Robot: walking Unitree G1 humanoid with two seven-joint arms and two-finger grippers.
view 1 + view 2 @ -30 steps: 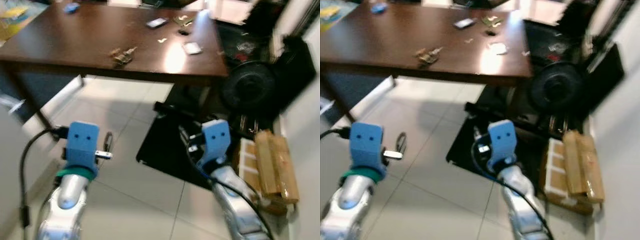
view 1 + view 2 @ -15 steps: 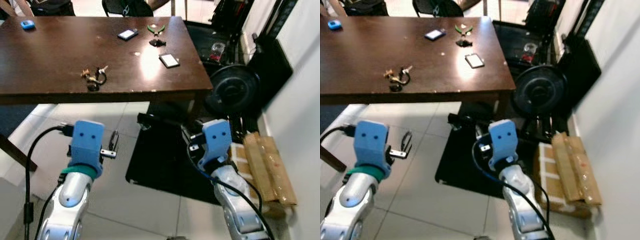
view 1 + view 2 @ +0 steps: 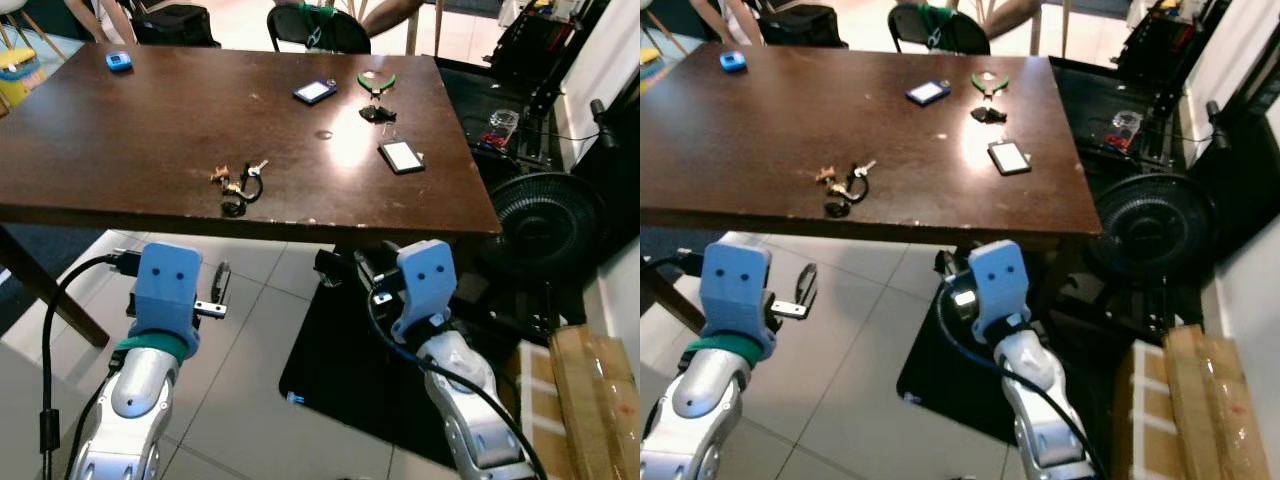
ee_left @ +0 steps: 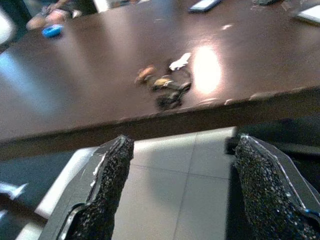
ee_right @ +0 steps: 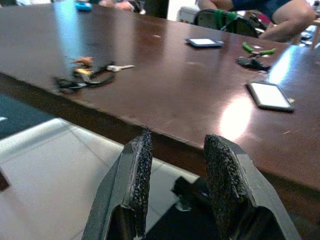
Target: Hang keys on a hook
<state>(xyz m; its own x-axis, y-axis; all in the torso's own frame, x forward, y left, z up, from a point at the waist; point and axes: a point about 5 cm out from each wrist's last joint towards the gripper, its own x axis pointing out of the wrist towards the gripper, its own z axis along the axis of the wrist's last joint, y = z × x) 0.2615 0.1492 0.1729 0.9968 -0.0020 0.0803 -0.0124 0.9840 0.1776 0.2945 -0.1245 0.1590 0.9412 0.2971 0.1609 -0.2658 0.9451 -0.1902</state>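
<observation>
**A:** Head views first. Where are the keys?

**B:** The keys lie on the dark worktop, close to its near edge and nearer the left arm. Farther back are a phone, green pliers, a blue tag and a small blue object. A fan stands on the floor to the right.

**A:** And the arms?

**B:** Both are held low in front of the worktop, short of its edge. The left gripper is below and just left of the keys; the right gripper is under the edge, further right.

**A:** Left wrist view?

**B:** Its jaws are spread wide, one finger either side, empty, with the keys ahead and above, between them.

**A:** Right wrist view?

**B:** Jaws parted moderately, finger showing, nothing held; the keys sit off to one side.

**A:** So how to do the pickup well?

**B:** I'd judge the left arm better placed. Raise it above the edge, come down over the ring, and close on the bunch without pushing it off the worktop. I see no hook yet.
</observation>
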